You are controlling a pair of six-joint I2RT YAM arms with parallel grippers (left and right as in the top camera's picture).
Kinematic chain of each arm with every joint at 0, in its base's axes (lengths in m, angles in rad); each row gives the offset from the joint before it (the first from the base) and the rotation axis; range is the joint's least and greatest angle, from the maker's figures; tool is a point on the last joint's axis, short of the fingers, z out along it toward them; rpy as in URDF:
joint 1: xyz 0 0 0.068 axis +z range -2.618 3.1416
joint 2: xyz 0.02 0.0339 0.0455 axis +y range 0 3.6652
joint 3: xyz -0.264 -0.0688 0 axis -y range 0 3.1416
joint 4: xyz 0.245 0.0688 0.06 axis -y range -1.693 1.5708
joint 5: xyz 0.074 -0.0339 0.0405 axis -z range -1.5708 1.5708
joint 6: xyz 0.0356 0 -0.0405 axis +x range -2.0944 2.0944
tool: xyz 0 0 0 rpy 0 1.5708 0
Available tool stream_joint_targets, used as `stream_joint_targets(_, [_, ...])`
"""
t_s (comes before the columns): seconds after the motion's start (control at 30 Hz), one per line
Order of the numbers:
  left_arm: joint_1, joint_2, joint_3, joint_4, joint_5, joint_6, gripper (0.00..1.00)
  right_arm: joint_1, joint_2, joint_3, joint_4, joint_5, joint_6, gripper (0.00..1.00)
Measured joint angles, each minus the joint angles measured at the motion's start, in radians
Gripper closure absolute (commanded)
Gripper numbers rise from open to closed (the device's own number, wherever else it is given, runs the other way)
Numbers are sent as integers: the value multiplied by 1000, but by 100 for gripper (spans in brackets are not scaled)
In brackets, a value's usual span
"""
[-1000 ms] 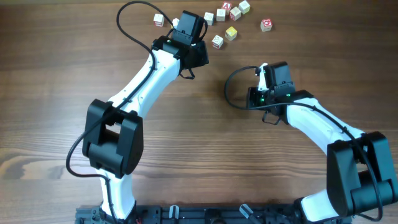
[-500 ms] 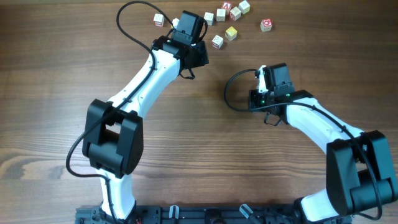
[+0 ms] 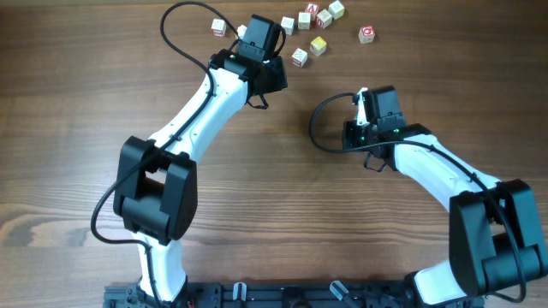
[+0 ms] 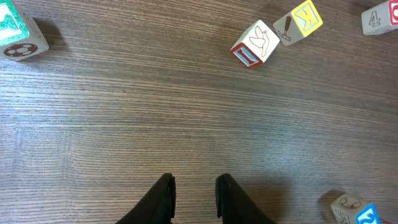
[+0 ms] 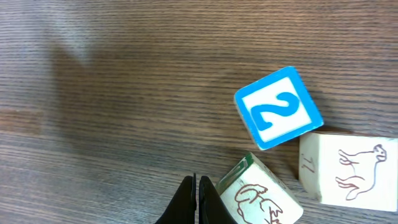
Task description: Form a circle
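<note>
The right end effector (image 5: 196, 198), pinched together and empty, sits just beside the three-cube cluster (image 5: 323, 165) at its wrist view's lower right. The blue-faced cube (image 5: 278, 107) is uppermost. The left end effector (image 4: 194, 188) stands slightly apart over the bare surface (image 4: 155, 112).

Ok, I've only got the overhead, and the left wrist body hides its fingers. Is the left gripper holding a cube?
Observer: No. The left gripper has its jaws slightly apart above the table, with nothing between them.
Operator: And by the right gripper? I see no cubes there at all.
Observer: Three sit close together just beside the shut right gripper: a blue 2 cube, a green-edged cube nearest the tips, and an animal-drawing cube.
</note>
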Motion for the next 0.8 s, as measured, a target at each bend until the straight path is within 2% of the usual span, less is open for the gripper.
stream_joint_targets(0.3, [0,0,0,0,0,0,74,0,0,0,14,-65,-53,95])
stream_joint_targets(0.53, [0,0,0,0,0,0,73,0,0,0,-61,-68,-53,95])
stream_joint_targets(0.8, [0,0,0,0,0,0,73,0,0,0,-68,-34,-53,95])
